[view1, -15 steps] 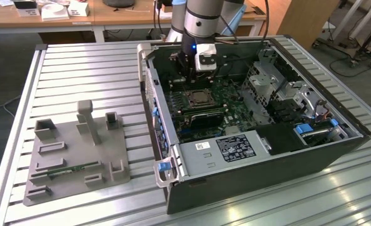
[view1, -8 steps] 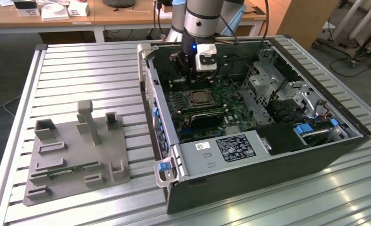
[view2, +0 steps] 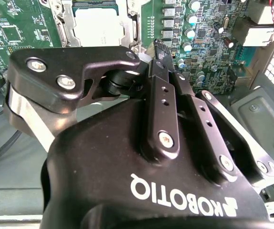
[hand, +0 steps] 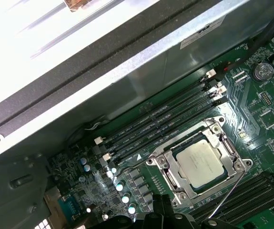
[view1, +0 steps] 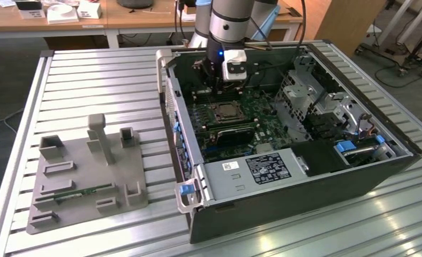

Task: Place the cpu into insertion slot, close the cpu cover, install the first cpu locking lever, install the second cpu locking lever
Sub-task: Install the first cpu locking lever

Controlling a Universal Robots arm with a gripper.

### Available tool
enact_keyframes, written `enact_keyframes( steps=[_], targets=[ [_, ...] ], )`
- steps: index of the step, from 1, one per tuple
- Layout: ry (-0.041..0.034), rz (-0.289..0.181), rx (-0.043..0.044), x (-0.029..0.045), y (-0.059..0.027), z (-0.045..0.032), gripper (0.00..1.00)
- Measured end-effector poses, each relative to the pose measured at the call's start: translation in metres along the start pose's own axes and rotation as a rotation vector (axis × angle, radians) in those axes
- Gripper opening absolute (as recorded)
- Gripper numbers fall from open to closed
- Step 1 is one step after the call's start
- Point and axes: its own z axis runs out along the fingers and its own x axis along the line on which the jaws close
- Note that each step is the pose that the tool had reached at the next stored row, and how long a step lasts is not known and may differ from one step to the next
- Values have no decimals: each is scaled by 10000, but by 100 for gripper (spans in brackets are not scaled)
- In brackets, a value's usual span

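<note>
- The arm (view1: pixel 229 21) reaches straight down into the open computer case (view1: pixel 304 206).
- The pincer (view2: pixel 157 50) is closed and holds nothing. In the exterior view it hangs at 12 o'clock from the chip (view1: pixel 226 111).

- small flat square cpu (hand: pixel 199 162): dull silver-grey top
- thin square metal cpu cover (hand: pixel 231 149): bright silver
- circuit board (hand: pixel 263 107): green, fine pale tracing
- long memory slots (hand: pixel 165 121): black
- gripper (view2: pixel 161 50): matte black, white lettering
- slatted metal table (view1: pixel 97 80): silver, ribbed stripes
- moulded fixture block (view1: pixel 82 182): plain grey
- plastic case latch (view1: pixel 186 188): blue
</note>
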Motion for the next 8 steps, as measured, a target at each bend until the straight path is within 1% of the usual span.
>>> enact_keyframes(
  steps=[4,8],
  targets=[
    [1,-14,6,1,-1,-6,11],
    [4,-130,4,2,1,-40,11]
  ],
)
